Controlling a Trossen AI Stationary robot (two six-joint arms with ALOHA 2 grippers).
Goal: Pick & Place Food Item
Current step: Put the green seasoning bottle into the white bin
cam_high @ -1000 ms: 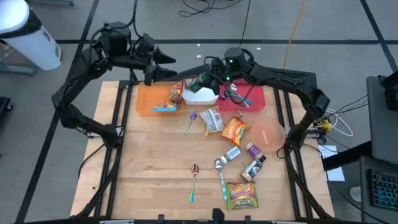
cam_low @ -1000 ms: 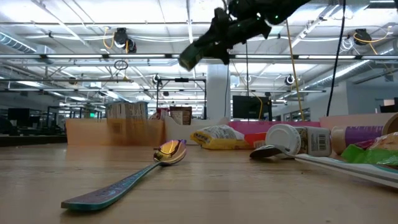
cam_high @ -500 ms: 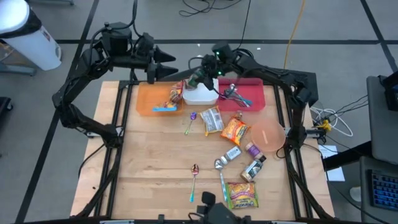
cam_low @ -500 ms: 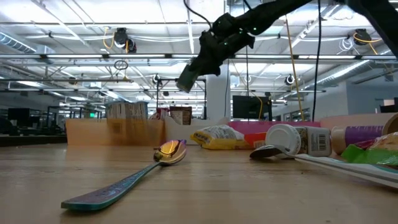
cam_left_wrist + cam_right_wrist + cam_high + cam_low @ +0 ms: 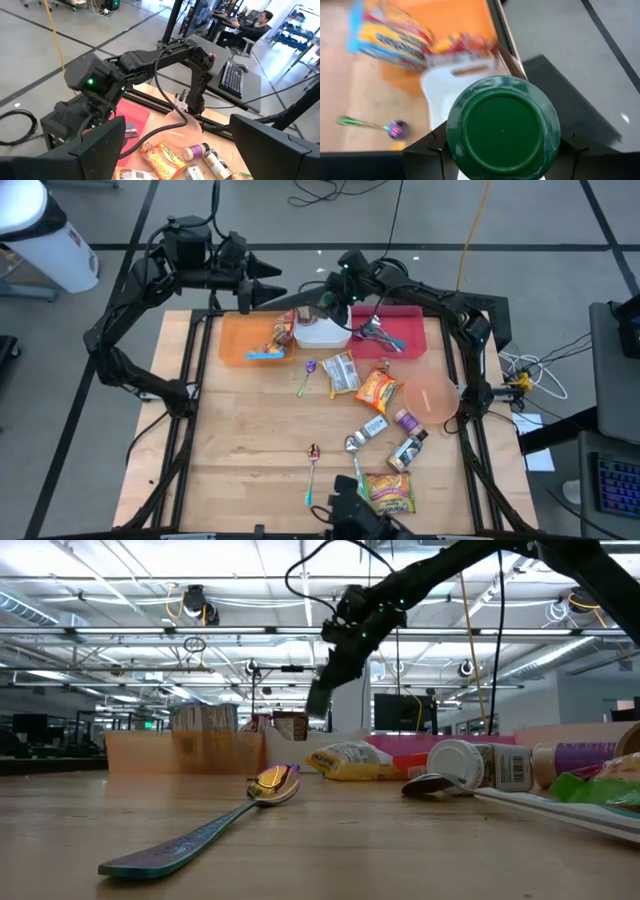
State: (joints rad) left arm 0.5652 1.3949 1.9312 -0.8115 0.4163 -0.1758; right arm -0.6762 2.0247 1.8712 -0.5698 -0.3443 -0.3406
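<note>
My right gripper (image 5: 322, 304) is at the table's far edge, above the white bin (image 5: 322, 334), and is shut on a jar with a green lid (image 5: 502, 128). In the low view the gripper (image 5: 320, 698) slants down, clear of the table. The white bin stands between the orange tray (image 5: 240, 345), which holds snack packs (image 5: 390, 31), and the red tray (image 5: 408, 338). My left gripper (image 5: 276, 284) waits open above the far side of the orange tray, with nothing between its fingers (image 5: 100, 145). My right gripper pinches the jar by its two sides, just behind the green lid (image 5: 451, 146). One finger (image 5: 426, 152) is on each side. The fingers slant down from the table's far right. The jar is lifted clear above the white bin, and its lid faces toward the wrist.
Snack packets (image 5: 377, 388), small bottles (image 5: 408, 448), spoons (image 5: 312, 470) and a pink plate (image 5: 432, 396) lie scattered over the middle and right of the table. A green packet (image 5: 388, 492) lies at the near edge. A person (image 5: 260, 20) sits at a desk beyond the table.
My right gripper has sunk toward the white bin with the jar. It has tipped to point more steeply down and has rolled at the wrist. The jar stays in the hold, clear of the bin.
</note>
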